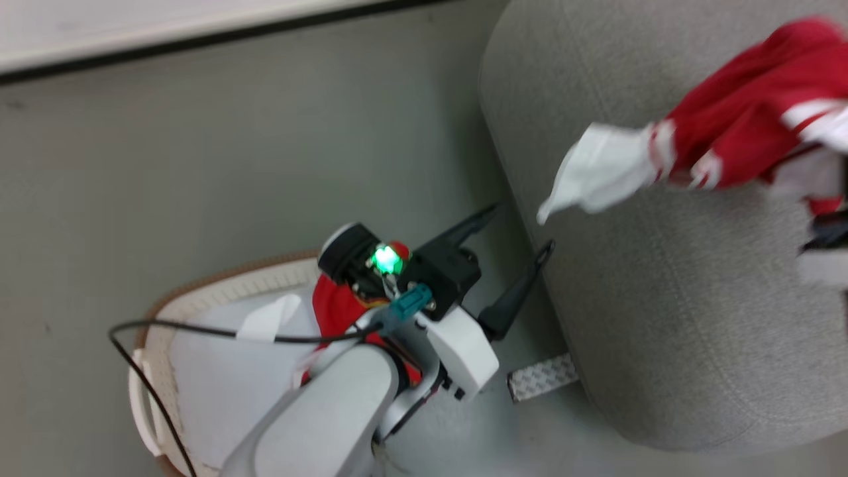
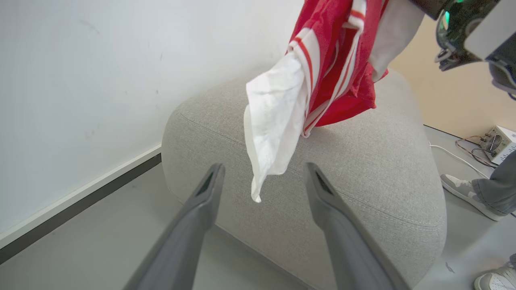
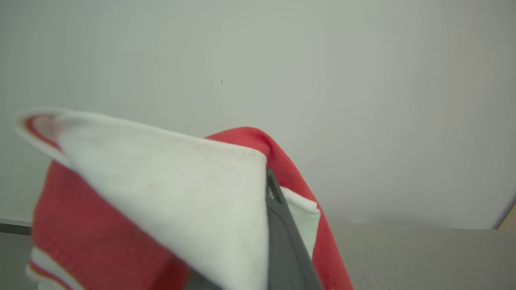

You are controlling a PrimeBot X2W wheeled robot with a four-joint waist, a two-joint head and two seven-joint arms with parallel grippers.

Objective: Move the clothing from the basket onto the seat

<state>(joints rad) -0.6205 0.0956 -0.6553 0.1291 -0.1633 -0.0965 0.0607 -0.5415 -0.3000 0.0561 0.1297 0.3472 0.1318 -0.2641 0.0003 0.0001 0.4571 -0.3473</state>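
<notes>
Right tool (image 3: 264, 193) is clamped narrow on a red garment (image 3: 121, 225). Its wrist view has white and red cloth draped over the one dark finger (image 3: 284, 237) I can see; the other finger is buried under fabric.

In the head view that garment (image 1: 742, 126) is up over the seat (image 1: 662, 298), with its white end trailing toward the seat's left edge.

The left wrist view gives me the side angle. The garment (image 2: 338, 60) hangs from above and its white tail drops in front of the seat (image 2: 363, 169). I can't tell whether the red part touches the cushion.

Left tool (image 1: 520, 228) is spread wide and holds nothing. It sits over the floor between the basket (image 1: 218, 278) and the seat.

The head view also has the other garment (image 1: 334, 308) in the basket, partly hidden by my left wrist. A black cable (image 1: 199, 329) crosses the lining, and there's a tape strip (image 1: 542, 385) on the floor by the seat.

The left wrist view adds a person's shoe (image 2: 459, 187) and a grey trouser leg beyond the seat, plus a small fan box (image 2: 498, 143) with wires.
</notes>
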